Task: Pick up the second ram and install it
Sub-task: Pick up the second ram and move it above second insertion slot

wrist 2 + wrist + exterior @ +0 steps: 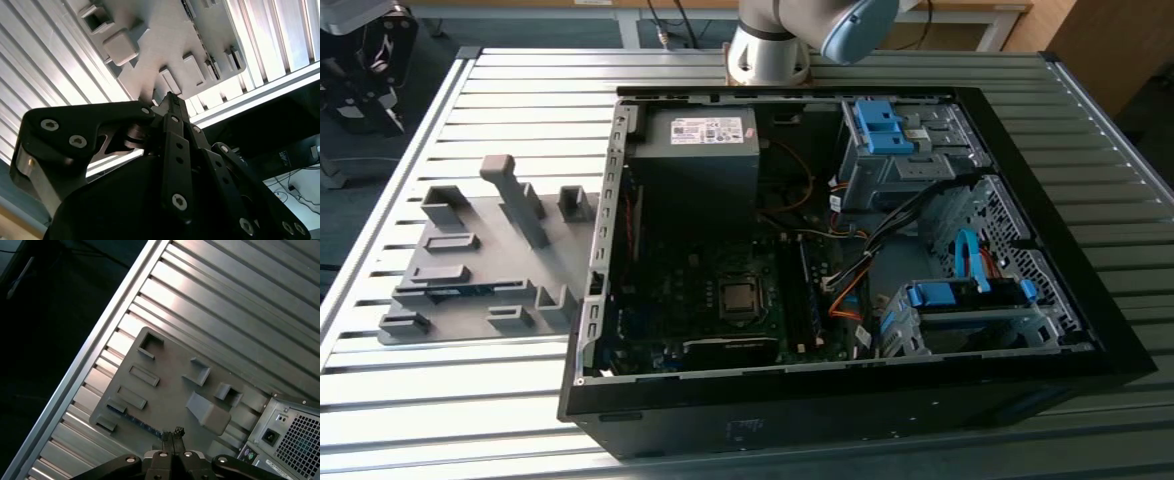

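The second ram (462, 291) is a thin dark blue-green stick lying in a slot of the grey holder plate (480, 225), on the exterior view's left, outside the computer case. In the first wrist view the ram (136, 420) runs along the plate's (170, 365) near edge. My gripper (173, 433) hangs high above the plate with its fingertips pressed together and nothing between them, close to one end of the stick in the picture. In the second wrist view the shut gripper (170, 98) points at the plate (155, 40).
An open computer case (604, 200) lies on the slatted metal table (520, 90), with the motherboard (734, 290) and drive cages (907, 150) inside. A tall grey block (520, 200) stands up from the plate. The case's rear corner (292, 432) sits beside the plate. The table edge (100, 325) drops to dark floor.
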Action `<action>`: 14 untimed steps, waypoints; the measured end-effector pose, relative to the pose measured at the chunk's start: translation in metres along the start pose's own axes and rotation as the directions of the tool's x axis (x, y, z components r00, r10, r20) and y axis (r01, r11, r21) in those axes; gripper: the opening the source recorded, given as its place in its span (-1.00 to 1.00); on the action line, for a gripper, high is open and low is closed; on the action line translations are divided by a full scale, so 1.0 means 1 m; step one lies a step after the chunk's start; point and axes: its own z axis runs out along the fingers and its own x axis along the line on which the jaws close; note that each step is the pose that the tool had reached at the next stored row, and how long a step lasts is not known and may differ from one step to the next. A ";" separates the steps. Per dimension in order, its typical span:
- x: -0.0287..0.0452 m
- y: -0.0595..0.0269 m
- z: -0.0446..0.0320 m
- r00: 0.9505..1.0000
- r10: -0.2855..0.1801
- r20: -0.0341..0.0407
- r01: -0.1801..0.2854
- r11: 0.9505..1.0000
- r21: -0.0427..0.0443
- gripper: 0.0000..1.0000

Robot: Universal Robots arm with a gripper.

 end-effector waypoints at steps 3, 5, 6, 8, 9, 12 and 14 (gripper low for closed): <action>0.0000 0.0000 0.0000 1.000 -0.009 0.000 0.009 1.000 0.000 -0.79; 0.0001 -0.0001 0.0000 1.000 -0.015 -0.001 0.015 1.000 0.000 -0.79; 0.0001 -0.0002 0.0000 1.000 -0.018 -0.001 0.018 1.000 0.000 -0.79; 0.0001 -0.0003 0.0000 1.000 -0.023 -0.001 0.023 1.000 -0.001 -0.79; 0.0002 -0.0003 0.0000 1.000 -0.025 -0.001 0.025 1.000 -0.001 -0.79; 0.0002 -0.0004 0.0000 0.999 -0.032 -0.001 0.032 0.999 -0.001 -0.79; 0.0002 -0.0004 0.0000 0.999 -0.036 -0.001 0.036 0.999 -0.001 -0.79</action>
